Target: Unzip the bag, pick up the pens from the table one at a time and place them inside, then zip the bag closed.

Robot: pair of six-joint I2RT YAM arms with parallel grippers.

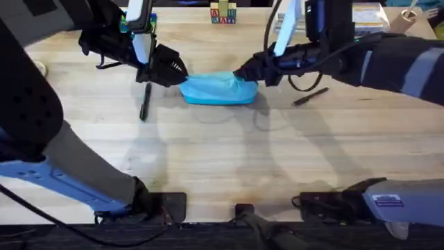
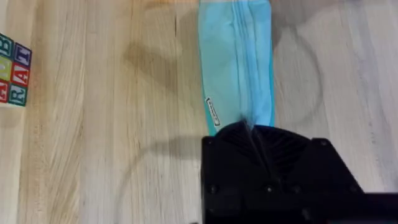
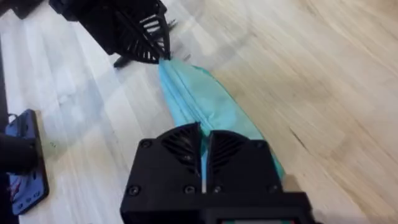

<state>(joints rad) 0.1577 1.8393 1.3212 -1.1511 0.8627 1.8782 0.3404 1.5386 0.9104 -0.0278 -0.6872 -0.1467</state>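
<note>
Pinching the bag (image 1: 218, 89) at both ends: left gripper (image 1: 182, 75) and right gripper (image 1: 239, 74), fingers closed on fabric. Zipper looks shut; I judge one end should anchor taut while the other draws the pull straight.

Turquoise bag (image 1: 219, 89) is held up off the table (image 1: 222, 160) by both grippers, zipper up. One black pen (image 1: 145, 101) lies left, another (image 1: 309, 96) right.

One bag (image 1: 219, 89) is held up above the desk (image 1: 222, 160). Two black pens: one (image 1: 145, 103) left of it, one (image 1: 309, 96) right. Two tools (image 1: 182, 72) (image 1: 238, 73) at its ends.
</note>
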